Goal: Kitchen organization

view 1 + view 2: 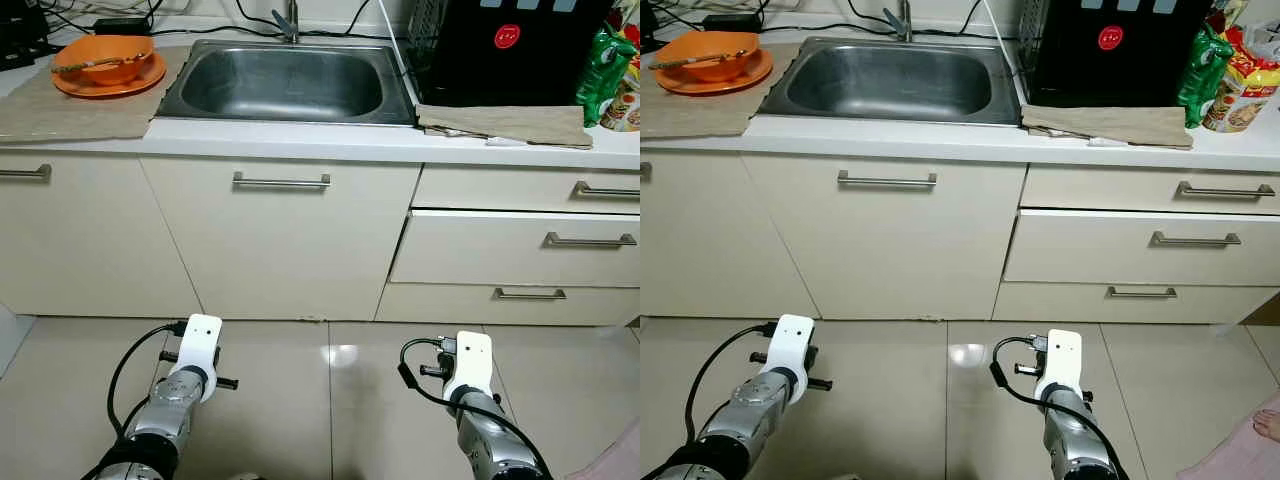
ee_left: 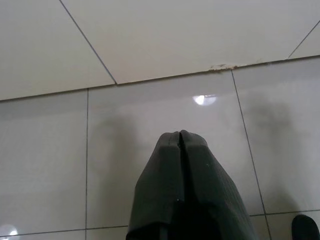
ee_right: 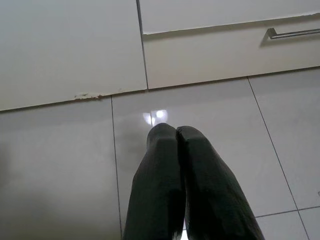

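Tiled floor [image 1: 340,400] before cabinet fronts [image 1: 280,250], left gripper [image 2: 180,136] and right gripper [image 3: 169,131] both pressed closed, empty.

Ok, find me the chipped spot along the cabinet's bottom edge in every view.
Left eye: chipped spot at the cabinet's foot, mid-picture.
Right eye: same place, left of centre.
Left wrist: beyond the left hand, at.
Right wrist: beyond the right hand, at.
Shared landmark: floor grout line beside it.

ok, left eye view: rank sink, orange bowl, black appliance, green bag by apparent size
1. sink
2. black appliance, cropped at the top, so possibly bigger than it shows
3. orange bowl
4. green bag, partly hidden
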Motion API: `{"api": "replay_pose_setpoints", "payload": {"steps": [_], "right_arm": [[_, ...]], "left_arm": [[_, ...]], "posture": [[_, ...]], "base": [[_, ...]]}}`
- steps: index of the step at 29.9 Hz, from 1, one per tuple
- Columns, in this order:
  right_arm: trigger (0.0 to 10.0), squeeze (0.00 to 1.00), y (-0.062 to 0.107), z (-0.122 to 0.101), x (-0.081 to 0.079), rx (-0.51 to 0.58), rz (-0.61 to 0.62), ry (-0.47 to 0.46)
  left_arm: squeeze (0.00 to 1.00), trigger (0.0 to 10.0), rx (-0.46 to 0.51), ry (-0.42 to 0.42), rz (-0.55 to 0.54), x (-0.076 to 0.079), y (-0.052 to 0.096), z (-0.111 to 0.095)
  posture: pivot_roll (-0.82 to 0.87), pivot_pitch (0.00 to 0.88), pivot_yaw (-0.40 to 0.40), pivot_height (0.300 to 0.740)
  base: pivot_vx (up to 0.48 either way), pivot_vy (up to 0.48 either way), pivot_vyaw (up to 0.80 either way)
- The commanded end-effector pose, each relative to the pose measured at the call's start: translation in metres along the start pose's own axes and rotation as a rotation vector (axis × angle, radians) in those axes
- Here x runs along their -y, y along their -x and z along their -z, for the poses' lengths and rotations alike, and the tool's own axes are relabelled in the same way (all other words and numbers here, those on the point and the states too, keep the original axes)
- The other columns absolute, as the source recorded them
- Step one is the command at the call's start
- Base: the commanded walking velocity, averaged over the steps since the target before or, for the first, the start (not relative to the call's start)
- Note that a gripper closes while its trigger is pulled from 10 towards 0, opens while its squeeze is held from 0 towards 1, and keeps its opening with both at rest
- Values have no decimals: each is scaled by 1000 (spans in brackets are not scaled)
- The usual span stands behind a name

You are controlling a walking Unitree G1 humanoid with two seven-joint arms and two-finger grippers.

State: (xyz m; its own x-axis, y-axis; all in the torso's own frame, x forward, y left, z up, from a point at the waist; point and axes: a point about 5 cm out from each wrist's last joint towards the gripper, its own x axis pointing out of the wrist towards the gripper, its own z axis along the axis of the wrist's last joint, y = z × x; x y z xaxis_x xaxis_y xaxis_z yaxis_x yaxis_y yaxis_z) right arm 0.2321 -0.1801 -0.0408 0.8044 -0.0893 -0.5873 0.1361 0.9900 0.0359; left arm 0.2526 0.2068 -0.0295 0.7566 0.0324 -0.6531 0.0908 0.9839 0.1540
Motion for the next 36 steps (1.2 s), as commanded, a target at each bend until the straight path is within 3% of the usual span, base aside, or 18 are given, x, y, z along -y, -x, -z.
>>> {"api": "replay_pose_setpoints", "payload": {"steps": [1,9,10,12,18,19,20,21,22,23,24,25,26,27,30,36], "right_arm": [[10000,0,0,-2,0,14,-2,-9],[10000,0,0,-2,0,14,-2,-9],[10000,0,-1,-2,1,15,-4,-4],[10000,0,-1,-10,-1,87,65,168],[10000,0,-1,-11,-2,98,63,171],[10000,35,-1,-11,-2,100,60,167],[10000,302,-1,-12,-2,102,59,165],[10000,459,-1,-12,-1,102,62,166],[10000,459,-1,-12,-1,102,62,166],[10000,659,-1,-12,-1,104,66,167],[10000,659,-1,-12,-1,104,66,167],[10000,776,-1,-12,-1,108,65,166],[10000,1000,-1,-13,0,120,66,163],[10000,1000,-1,-14,0,129,68,162],[10000,1000,-1,-21,-1,165,66,160],[10000,1000,1,-43,-5,277,73,232]], "left_arm": [[0,10000,7,3,1,0,-1,-2],[0,10000,7,3,1,0,-1,-2],[0,10000,9,4,1,-1,-1,-1],[0,10000,45,-35,-37,-7,0,-7],[0,10000,54,-34,-45,-9,0,-8],[0,10000,55,-34,-46,-9,0,-8],[0,10000,56,-33,-46,-9,0,-9],[0,10000,56,-32,-46,-10,0,-9],[0,10000,56,-32,-46,-10,0,-9],[0,10000,58,-31,-46,-10,0,-9],[0,10000,58,-31,-46,-10,0,-9],[55,10000,59,-30,-46,-10,0,-9],[835,10000,63,-28,-44,-9,0,-9],[1000,10000,67,-27,-43,-9,0,-10],[1000,10000,76,5,-53,-13,0,-12],[1000,10000,173,-15,-87,-27,5,-29]], "posture": [[15,0,-29,740],[15,0,-29,740],[0,0,0,740],[19,0,-24,740],[20,0,-25,740],[20,0,-25,740],[20,0,-25,740],[20,0,-25,740],[20,0,-25,740],[19,0,-24,740],[19,0,-24,740],[18,0,-24,740],[18,0,-24,740],[18,0,-24,740],[16,0,-25,740],[11,0,-22,740]], "base": [[0,0,0],[0,0,0],[0,0,0],[0,0,0],[0,0,0],[0,0,0],[0,0,0],[0,0,0],[0,0,0],[0,0,0],[0,0,0],[0,0,0],[0,0,0],[0,0,0],[0,0,0],[0,0,0]]}}
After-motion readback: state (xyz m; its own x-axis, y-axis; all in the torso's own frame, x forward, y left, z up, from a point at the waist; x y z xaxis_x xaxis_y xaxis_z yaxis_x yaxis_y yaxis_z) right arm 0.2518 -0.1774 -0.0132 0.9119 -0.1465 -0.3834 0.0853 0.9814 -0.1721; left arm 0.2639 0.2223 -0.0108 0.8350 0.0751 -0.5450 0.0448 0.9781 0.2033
